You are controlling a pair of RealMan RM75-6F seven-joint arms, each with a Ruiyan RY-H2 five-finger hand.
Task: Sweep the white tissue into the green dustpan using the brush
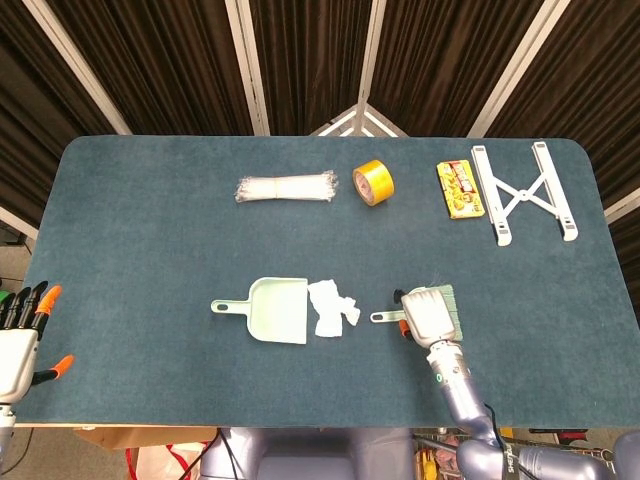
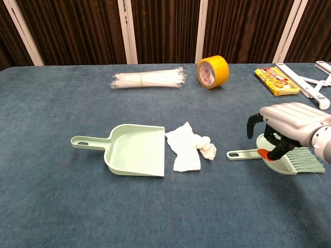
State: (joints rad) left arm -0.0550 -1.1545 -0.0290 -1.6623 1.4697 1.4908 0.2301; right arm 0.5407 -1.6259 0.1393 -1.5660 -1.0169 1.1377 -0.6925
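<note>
Head view high overhead, straight down; chest view low, near edge, facing far curtains; shared blue felt tabletop (image 1: pixel 150 230).

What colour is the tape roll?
Yellow tape roll, white inside with red print; clearest in the chest view.
</note>
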